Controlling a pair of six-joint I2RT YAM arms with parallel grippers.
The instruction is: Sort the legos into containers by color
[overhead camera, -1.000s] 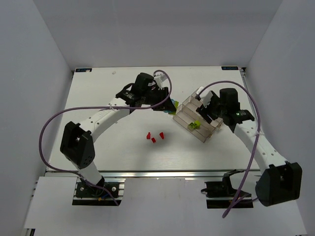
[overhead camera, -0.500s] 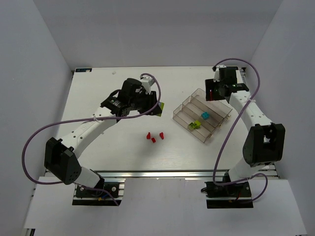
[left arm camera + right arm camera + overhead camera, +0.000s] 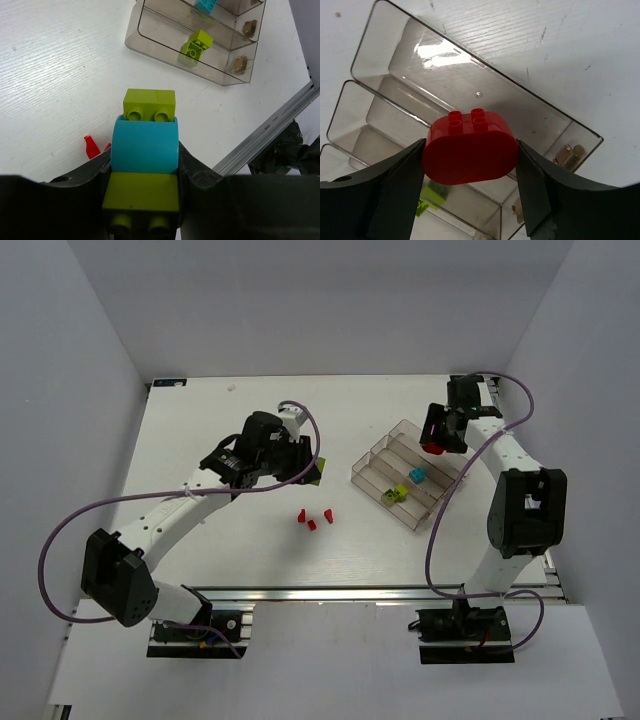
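My left gripper (image 3: 311, 469) is shut on a stack of legos: a cyan brick (image 3: 145, 145) between two yellow-green bricks (image 3: 149, 104), held above the table left of the clear divided tray (image 3: 372, 462). My right gripper (image 3: 434, 438) is shut on a red oval brick (image 3: 470, 147) over the tray's far compartment (image 3: 470, 75). The tray holds one cyan brick (image 3: 416, 475) and two yellow-green bricks (image 3: 397, 493); all also show in the left wrist view, the yellow-green ones (image 3: 197, 42) in a nearer compartment.
Three small red pieces (image 3: 315, 518) lie on the white table in front of the tray's left end; one shows in the left wrist view (image 3: 90, 146). Grey walls enclose the table on three sides. The metal rail runs along the near edge (image 3: 350, 594).
My right arm swung from the tray's middle to its far right and still holds the red brick over it. A cyan brick came into view in the tray. My left gripper drew back leftward.
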